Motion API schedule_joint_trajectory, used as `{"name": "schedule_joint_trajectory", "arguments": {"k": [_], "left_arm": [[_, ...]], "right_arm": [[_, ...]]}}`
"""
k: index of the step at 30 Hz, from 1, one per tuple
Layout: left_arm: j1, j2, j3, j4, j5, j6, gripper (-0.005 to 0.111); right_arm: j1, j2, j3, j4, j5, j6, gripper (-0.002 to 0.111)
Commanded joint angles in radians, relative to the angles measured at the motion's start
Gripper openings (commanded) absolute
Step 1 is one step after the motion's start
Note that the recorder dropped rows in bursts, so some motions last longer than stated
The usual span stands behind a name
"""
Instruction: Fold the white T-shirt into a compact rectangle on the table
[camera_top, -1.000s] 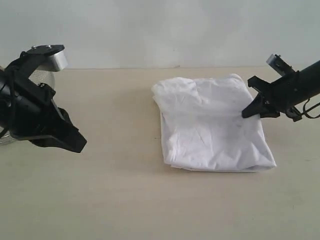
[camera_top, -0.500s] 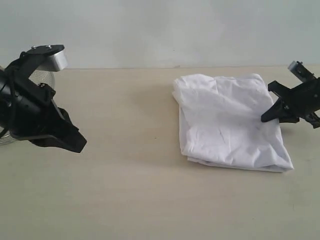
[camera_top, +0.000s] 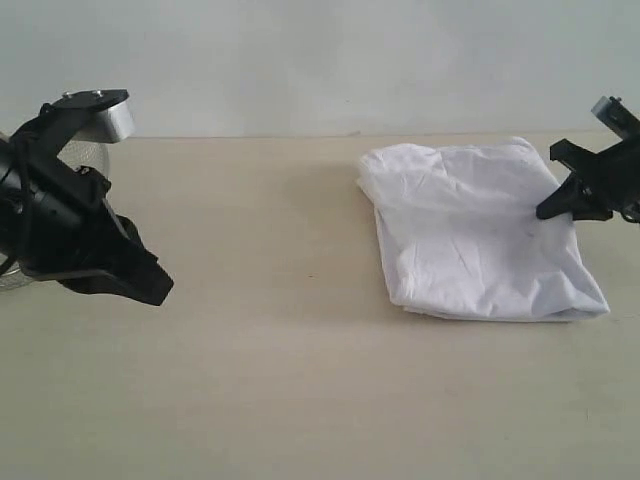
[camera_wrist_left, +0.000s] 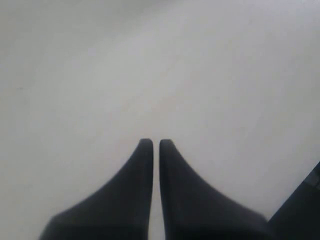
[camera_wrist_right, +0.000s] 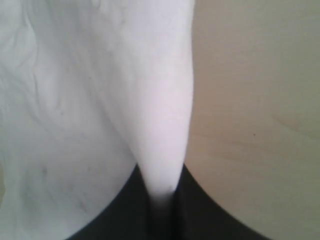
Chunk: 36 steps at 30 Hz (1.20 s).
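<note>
The white T-shirt (camera_top: 478, 232) lies folded into a rough rectangle on the right half of the table (camera_top: 300, 380). My right gripper (camera_top: 548, 211) is shut on the shirt's right edge, a pinched ridge of white cloth (camera_wrist_right: 162, 150) running up from between its black fingers. My left gripper (camera_top: 160, 290) hangs far to the left over bare table, away from the shirt. In the left wrist view its two black fingertips (camera_wrist_left: 155, 142) stand nearly together with nothing between them, so it is shut and empty.
A wire mesh bowl (camera_top: 85, 155) sits behind the left arm at the table's far left. A pale wall (camera_top: 320, 60) runs along the back edge. Bare beige tabletop (camera_wrist_right: 255, 100) lies beside the shirt in the right wrist view.
My right gripper has pulled the folded shirt rightwards across the table, and the whole bundle has slid with it. The left arm has stayed still.
</note>
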<state>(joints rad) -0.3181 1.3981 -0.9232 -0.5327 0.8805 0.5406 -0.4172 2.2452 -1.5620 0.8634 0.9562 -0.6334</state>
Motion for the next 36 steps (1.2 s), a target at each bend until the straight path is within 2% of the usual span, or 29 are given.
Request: {"name": "schedule_joint_trajectory", "arguments": {"k": [1,5,18,19,21,23,26,27,28,32,34,36], "left_arm": [[-0.006,-0.008,0.004,-0.009,0.006,-0.010,0.005],[-0.006,-0.008,0.004,-0.009,0.006,-0.010,0.005],[-0.006,-0.008,0.004,-0.009,0.006,-0.012,0.005],[-0.006,-0.008,0.004,-0.009,0.006,-0.016,0.005],[-0.006,-0.008,0.004,-0.009,0.006,-0.016,0.005],[-0.006,-0.008,0.004,-0.009,0.006,-0.016,0.005],[-0.006,-0.008,0.004,-0.009,0.006,-0.016,0.005],[-0.006,-0.008,0.004,-0.009,0.006,-0.016,0.005],[-0.006,-0.008,0.004,-0.009,0.006,-0.016,0.005],[-0.006,-0.008,0.004,-0.009,0.002,-0.016,0.005],[-0.006,-0.008,0.004,-0.009,0.002,-0.016,0.005],[-0.006,-0.008,0.004,-0.009,0.002,-0.016,0.005]], "right_arm": [[-0.008,0.011,-0.037,-0.009,-0.009,0.016,0.000],[-0.008,0.057,-0.068,-0.016,0.029,0.033,0.000],[-0.008,0.069,-0.066,-0.026,-0.011,0.066,0.000],[-0.008,0.069,-0.066,-0.026,-0.011,0.069,0.003],[-0.008,0.069,-0.066,-0.026,-0.011,0.069,0.015],[-0.008,0.069,-0.066,-0.026,-0.009,0.069,0.035],[-0.008,0.069,-0.066,-0.026,-0.005,0.069,0.071],[-0.008,0.069,-0.066,-0.026,0.000,0.069,0.080],[-0.008,0.069,-0.066,-0.026,0.007,0.069,0.085],[-0.008,0.062,-0.066,-0.026,0.017,0.075,0.086],[-0.012,0.050,-0.066,-0.034,0.013,0.093,0.081],[-0.017,0.027,-0.066,-0.051,0.010,0.107,0.072]]}}
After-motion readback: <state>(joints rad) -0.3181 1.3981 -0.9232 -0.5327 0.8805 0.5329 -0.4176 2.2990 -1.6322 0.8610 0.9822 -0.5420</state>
